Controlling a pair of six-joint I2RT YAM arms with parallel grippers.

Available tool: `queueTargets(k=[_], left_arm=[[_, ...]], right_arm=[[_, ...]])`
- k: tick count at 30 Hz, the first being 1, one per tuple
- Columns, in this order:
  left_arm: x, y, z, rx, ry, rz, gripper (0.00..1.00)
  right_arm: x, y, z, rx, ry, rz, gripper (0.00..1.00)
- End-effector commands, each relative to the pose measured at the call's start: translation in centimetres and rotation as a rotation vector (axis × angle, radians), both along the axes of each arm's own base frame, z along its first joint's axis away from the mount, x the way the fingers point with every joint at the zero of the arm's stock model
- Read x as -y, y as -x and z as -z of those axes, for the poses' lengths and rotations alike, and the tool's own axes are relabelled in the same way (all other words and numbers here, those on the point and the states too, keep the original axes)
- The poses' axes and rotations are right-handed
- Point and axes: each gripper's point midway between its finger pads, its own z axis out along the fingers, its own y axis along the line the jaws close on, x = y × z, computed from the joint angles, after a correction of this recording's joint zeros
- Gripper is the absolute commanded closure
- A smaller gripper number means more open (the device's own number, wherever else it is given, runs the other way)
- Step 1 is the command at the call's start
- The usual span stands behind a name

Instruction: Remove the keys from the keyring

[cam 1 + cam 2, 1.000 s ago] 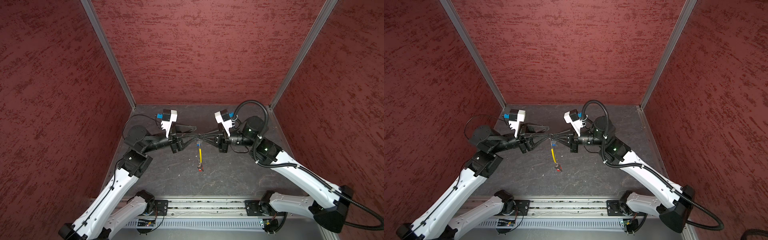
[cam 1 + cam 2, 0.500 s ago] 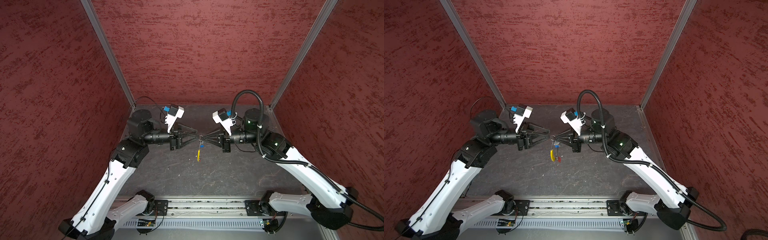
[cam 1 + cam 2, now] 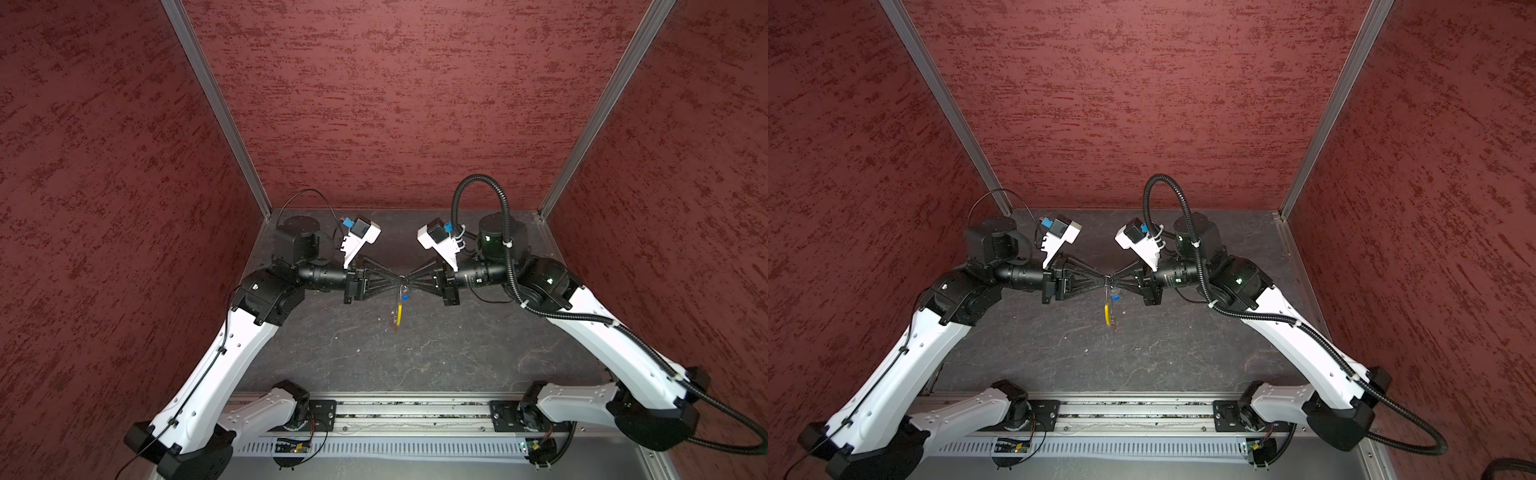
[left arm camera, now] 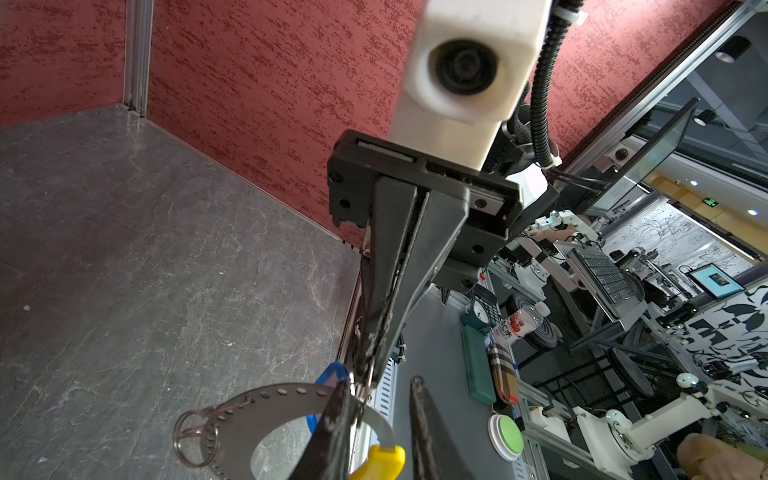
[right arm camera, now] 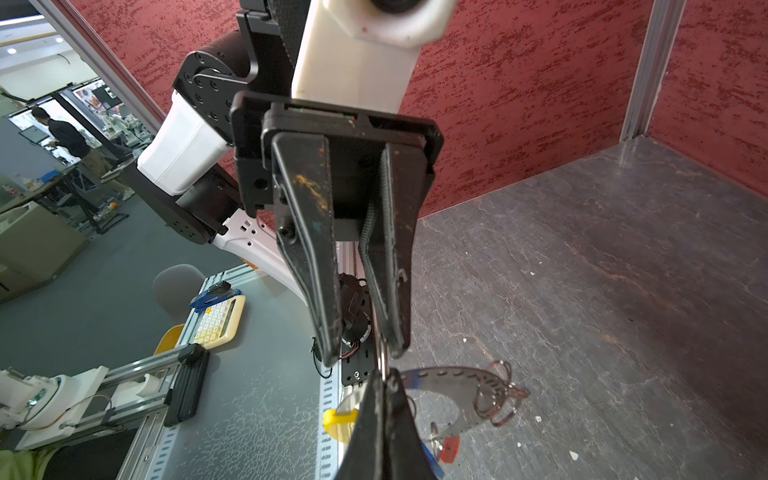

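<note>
Red textured walls close in three sides of a dark grey, veined tabletop. The white and black left arm and right arm rise from a rail at the near edge and bend inward. In both top views their ends lie roughly level and meet tip to tip above the middle of the tabletop.

The left gripper has its jaws spread a little, with a clear gap between the two tips in both wrist views. They close on nothing that I can make out, though in the left wrist view the band of the keyring passes through that gap. The right gripper has its jaws pressed together, pinching the keyring by its upper part.

The keyring is a curved silvery band with a row of small holes. It hangs from that pinch in the air above the tabletop, just below the meeting tips. Its yellow sleeve dangles under the jaws.

The blue-headed key sits high, just beside the right jaws. The red-headed key hangs lower, next to the blue one in the right wrist view. Small silver split rings cluster at one end of the band.
</note>
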Motion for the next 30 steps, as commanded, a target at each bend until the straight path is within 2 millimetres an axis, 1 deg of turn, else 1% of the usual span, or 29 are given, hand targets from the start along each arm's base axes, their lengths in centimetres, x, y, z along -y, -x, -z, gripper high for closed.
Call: queueTargets(k=[1, 3, 11, 15, 18, 25, 26, 28, 30], left_arm=[[0.0, 0.8, -0.7, 0.027, 0.006, 0.031, 0.78], [0.1, 0.7, -0.7, 0.029, 0.005, 0.029, 0.81], [0.3, 0.8, -0.8, 0.059, 0.002, 0.028, 0.84], [0.5, 0.8, -0.8, 0.083, -0.003, 0.022, 0.90], [0.5, 0.6, -0.6, 0.095, -0.011, 0.010, 0.99], [0.5, -0.1, -1.0, 0.148, 0.015, -0.044, 1.00], [0.4, -0.3, -1.2, 0.164, 0.027, -0.060, 1.00], [0.2, -0.4, -1.6, 0.194, 0.046, -0.082, 1.00], [0.1, -0.4, -2.1, 0.217, 0.072, -0.095, 1.00]], right_arm=[[0.3, 0.2, -1.6, 0.059, -0.023, -0.002, 1.00], [0.2, 0.2, -1.6, 0.058, -0.020, -0.003, 1.00], [-0.1, 0.0, -1.3, 0.044, -0.006, -0.007, 1.00], [-0.2, -0.2, -1.3, 0.039, 0.001, -0.004, 1.00], [-0.3, -0.3, -1.2, 0.036, 0.005, -0.002, 1.00], [-0.4, -0.5, -2.2, 0.044, -0.027, 0.017, 1.00], [-0.4, -0.6, -2.4, 0.052, -0.038, 0.026, 0.93], [-0.3, -0.7, -3.0, 0.071, -0.063, 0.043, 0.76], [0.1, -0.7, -3.7, 0.097, -0.097, 0.064, 0.64]])
